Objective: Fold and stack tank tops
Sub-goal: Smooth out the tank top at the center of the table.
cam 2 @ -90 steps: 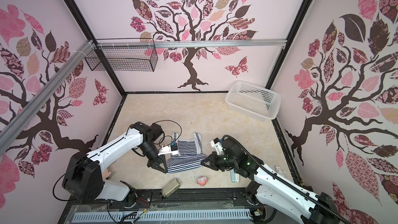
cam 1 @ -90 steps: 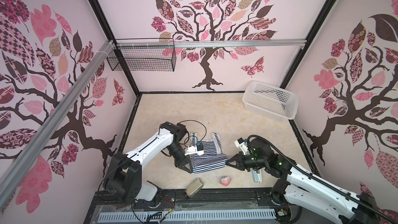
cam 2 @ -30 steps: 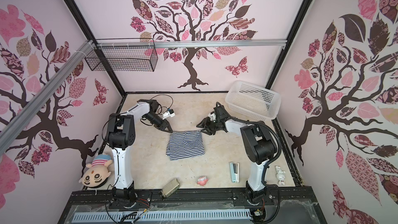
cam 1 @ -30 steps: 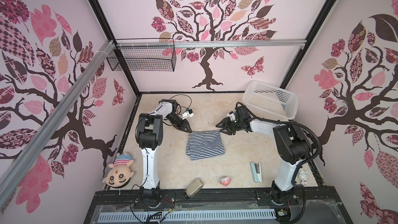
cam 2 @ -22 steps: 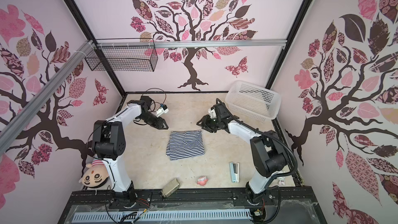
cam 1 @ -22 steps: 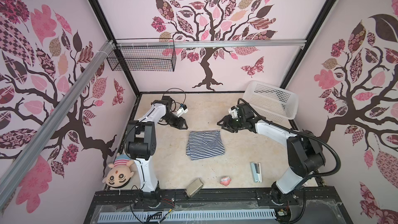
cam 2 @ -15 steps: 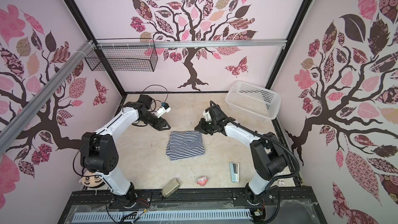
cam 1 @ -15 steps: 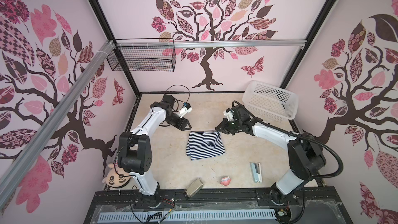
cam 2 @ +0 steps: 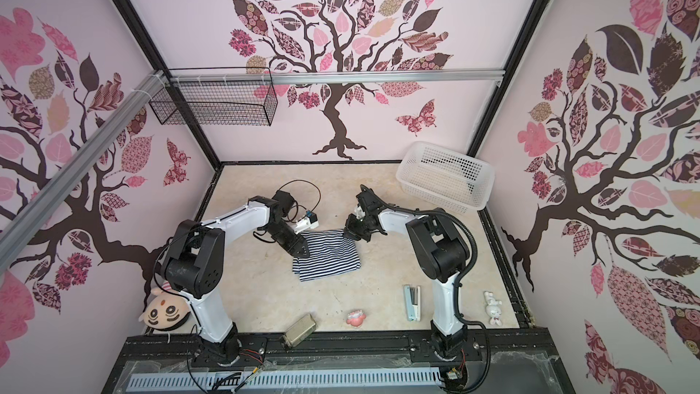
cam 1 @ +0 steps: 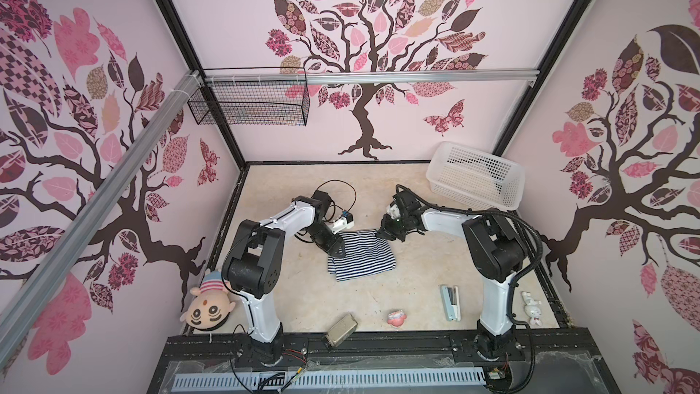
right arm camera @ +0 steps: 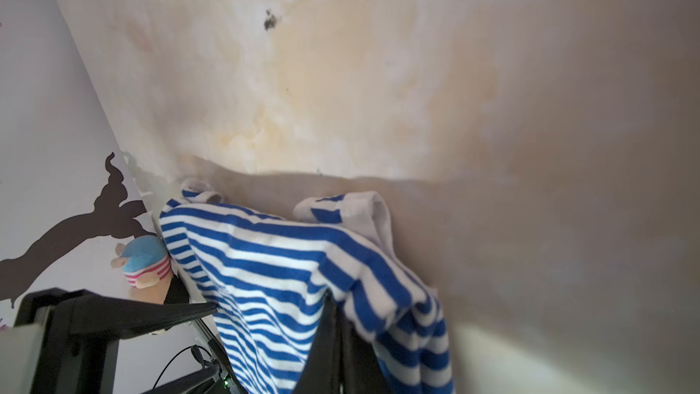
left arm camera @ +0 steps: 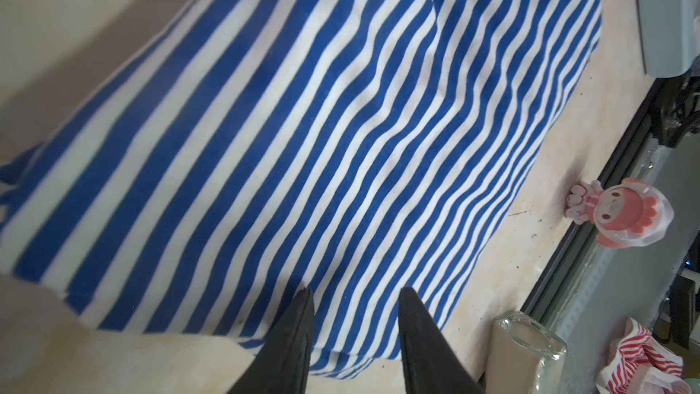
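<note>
The left gripper (left arm camera: 352, 291) stands with fingers apart and nothing clamped. The edge of the tank top (cam 1: 361, 259) lies directly beneath its tips. The garment rests folded on the tabletop (cam 1: 416, 271), between the two grippers. It appears light, limp and not slippery, and it sags where unsupported, so grip it at corners or a doubled edge. The right gripper (right arm camera: 337, 301) has its fingers together, clamped on a raised corner of the cloth. No brand, label or writing is legible.

Pale pink walls (cam 1: 242, 13) printed with dark-branched trees (cam 1: 365, 126) surround me, a mottled beige floor (cam 1: 303, 297) beneath; a black wire basket (cam 1: 248, 104) hangs on a silver rail (cam 1: 416, 76).
</note>
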`<state>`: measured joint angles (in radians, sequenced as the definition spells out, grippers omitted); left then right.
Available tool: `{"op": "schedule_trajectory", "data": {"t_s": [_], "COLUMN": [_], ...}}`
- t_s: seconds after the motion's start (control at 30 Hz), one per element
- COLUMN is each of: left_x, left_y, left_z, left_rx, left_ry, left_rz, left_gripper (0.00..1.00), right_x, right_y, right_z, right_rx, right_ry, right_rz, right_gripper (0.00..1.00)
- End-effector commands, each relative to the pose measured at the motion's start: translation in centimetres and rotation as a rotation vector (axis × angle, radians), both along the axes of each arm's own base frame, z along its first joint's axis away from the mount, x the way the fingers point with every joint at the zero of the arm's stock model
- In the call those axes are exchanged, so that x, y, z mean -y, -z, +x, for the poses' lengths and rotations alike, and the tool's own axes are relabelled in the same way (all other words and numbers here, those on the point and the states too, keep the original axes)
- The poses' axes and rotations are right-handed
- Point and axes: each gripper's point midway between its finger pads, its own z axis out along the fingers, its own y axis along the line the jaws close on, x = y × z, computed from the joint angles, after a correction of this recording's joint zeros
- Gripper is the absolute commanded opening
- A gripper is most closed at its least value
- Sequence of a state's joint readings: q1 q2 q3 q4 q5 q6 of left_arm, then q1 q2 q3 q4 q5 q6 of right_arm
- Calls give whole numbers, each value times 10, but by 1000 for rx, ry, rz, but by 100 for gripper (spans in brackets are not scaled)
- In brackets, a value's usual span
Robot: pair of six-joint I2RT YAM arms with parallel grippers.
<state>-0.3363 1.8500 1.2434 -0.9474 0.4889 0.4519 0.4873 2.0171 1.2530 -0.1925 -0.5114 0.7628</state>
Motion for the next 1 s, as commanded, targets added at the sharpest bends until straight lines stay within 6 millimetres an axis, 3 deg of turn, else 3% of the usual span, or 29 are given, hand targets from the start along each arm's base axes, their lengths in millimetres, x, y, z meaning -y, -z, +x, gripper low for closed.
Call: {"op": "schedule_trajectory", "data": {"t_s": [0.0,0.13,0.27,0.33,0.43,0.53,0.67,0.83,0.97], "left_x": [-11,-33,-47,-48,-39,-21,-1,26,42], "left_y": [21,43,47,34,3,-32,-46,-30,-21], "left_z": [10,34,53,59,60,64,73,78,77], "left_rx": [18,57,73,86,124,178,208,106,34], "left_ry": [-10,-73,-135,-163,-167,-165,-140,-100,-59], "left_rz": [84,255,318,289,211,119,86,26,-40], "left_gripper": [41,41,41,40,41,42,42,42,42], "right_x": [4,7,3,5,4,3,3,-8,-10], "right_y": [14,12,-21,-46,-76,-90,-86,-71,-52], "right_z": [14,20,11,-2,-29,-56,-76,-90,-99], "right_rx": [-27,-32,29,85,143,163,147,102,68], "right_ry": [27,50,27,8,-19,-31,-27,-45,-52], "right_rz": [-40,-40,7,-11,-15,-4,41,87,90], "right_gripper": [8,14,32,42,48,49,47,33,29]}}
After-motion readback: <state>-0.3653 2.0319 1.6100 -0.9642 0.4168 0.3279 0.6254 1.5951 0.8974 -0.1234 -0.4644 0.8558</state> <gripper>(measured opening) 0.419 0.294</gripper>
